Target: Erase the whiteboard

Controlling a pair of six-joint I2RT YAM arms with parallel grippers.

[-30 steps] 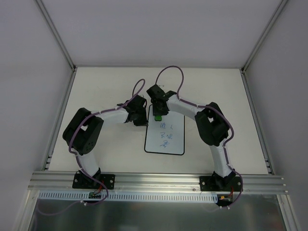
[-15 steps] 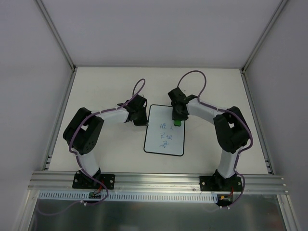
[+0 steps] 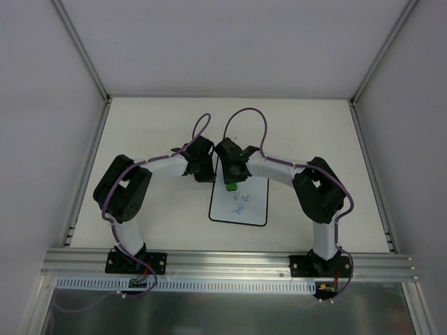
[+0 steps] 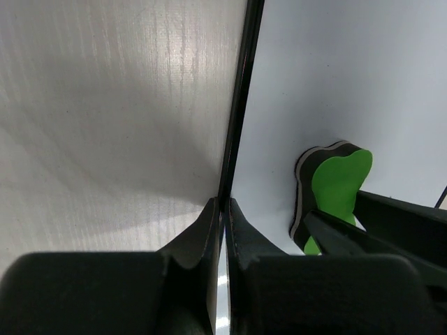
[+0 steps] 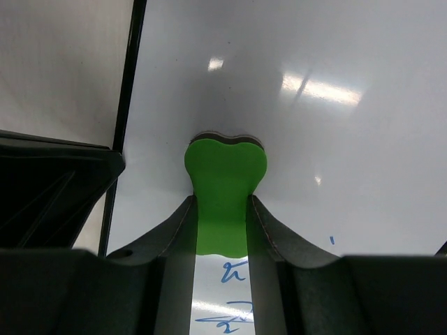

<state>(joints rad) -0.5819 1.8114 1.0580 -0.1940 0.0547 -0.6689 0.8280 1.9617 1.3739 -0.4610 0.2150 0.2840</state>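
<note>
The whiteboard [image 3: 244, 208] lies flat on the table between the arms, white with a thin black border and blue handwriting in its middle. My left gripper [image 3: 204, 172] is shut on the board's left edge [image 4: 237, 125] near its far corner. My right gripper [image 3: 231, 183] is shut on the green eraser [image 5: 223, 188] and presses it on the board's upper left part [image 5: 335, 139]. Blue marks [image 5: 234, 276] show just in front of the eraser. The eraser also shows in the left wrist view [image 4: 334, 187].
The board rests on a cream table [image 3: 154, 125] inside white walls. An aluminium rail [image 3: 230, 264] runs along the near edge by the arm bases. Purple cables loop above both wrists.
My right gripper swept the eraser from the board's top left to its top right and back to the left, a little lower. The top line of writing is gone. The left gripper stayed put.
</note>
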